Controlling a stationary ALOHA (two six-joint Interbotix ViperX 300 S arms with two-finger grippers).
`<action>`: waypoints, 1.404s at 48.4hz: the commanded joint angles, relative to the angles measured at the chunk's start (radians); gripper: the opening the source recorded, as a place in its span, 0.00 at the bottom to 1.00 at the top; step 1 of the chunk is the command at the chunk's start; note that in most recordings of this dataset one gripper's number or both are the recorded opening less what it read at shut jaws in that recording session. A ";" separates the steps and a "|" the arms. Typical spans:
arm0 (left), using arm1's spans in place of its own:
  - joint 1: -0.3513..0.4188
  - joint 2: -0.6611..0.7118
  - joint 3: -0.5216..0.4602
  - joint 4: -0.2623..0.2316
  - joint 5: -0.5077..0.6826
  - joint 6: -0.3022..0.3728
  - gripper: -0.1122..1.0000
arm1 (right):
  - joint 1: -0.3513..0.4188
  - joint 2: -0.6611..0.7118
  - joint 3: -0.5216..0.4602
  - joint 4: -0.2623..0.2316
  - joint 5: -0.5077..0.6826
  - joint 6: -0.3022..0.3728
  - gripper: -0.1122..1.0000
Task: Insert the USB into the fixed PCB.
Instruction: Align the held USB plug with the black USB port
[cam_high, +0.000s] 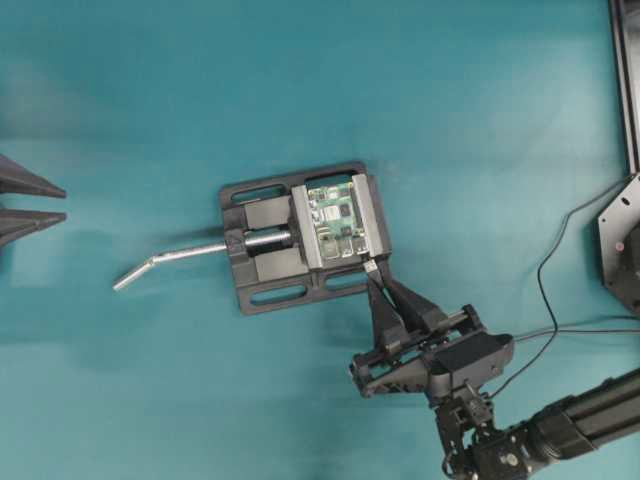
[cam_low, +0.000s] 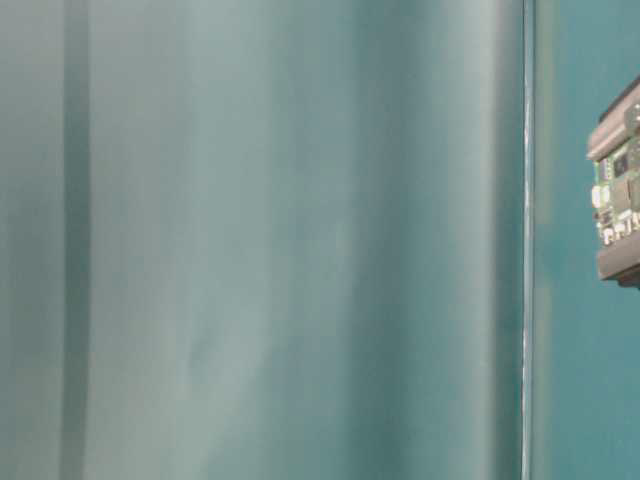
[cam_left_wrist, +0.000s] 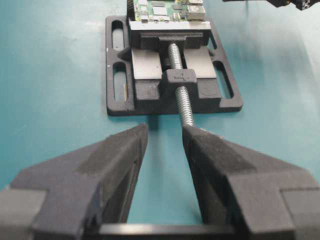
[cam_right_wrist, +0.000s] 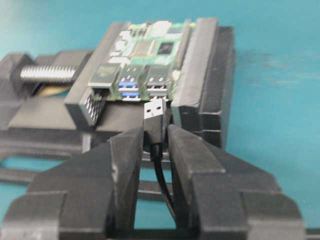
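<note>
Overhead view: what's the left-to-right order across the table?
Left gripper fingers at the left edge → bent silver handle → black vise → fixed PCB clamped in it → right gripper, reaching in from lower right → thin black cable.

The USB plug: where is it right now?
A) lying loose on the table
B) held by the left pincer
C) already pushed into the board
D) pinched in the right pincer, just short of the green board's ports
D: the right pincer grips the USB with its metal tip just short of the sockets on the fixed PCB, not yet inside one.
</note>
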 joint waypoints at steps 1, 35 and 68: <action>-0.003 0.008 -0.026 0.003 -0.005 -0.002 0.51 | 0.002 -0.014 -0.023 0.023 -0.026 -0.002 0.28; -0.003 0.008 -0.026 0.003 -0.005 -0.002 0.51 | -0.003 0.037 -0.083 0.020 -0.072 0.086 0.28; -0.003 0.008 -0.026 0.003 -0.005 -0.002 0.51 | -0.015 0.037 -0.120 0.028 -0.066 -0.009 0.28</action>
